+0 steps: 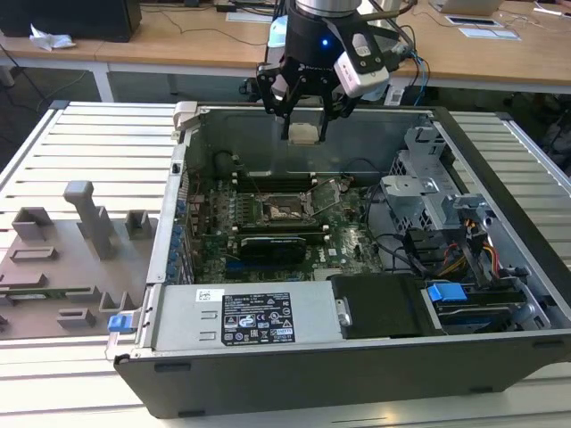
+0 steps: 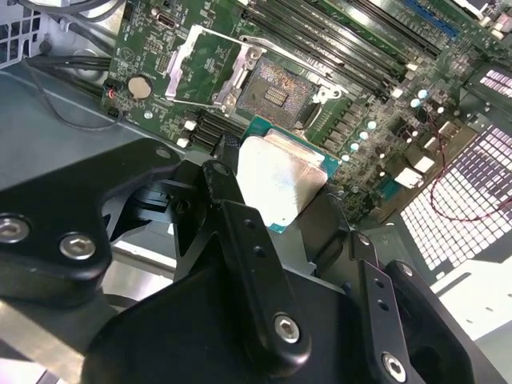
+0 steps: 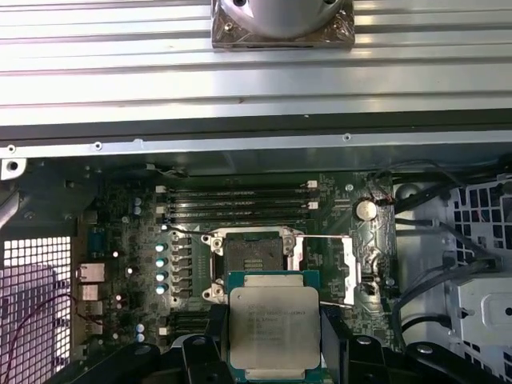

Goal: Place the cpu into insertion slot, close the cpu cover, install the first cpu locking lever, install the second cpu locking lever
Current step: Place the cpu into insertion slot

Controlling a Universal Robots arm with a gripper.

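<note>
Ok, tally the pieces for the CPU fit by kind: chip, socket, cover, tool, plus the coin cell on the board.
cpu: 1
insertion slot, empty: 1
cpu cover, swung open: 1
tool, gripping the cpu: 1
coin cell: 1
Total: 5

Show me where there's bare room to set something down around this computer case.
Bare ribbed table lies on the exterior view's left of the case, behind the grey fixture tray, and on the case's other side. Inside is crowded: motherboard, drive cage, cables; the gripper holds the cpu above.
</note>
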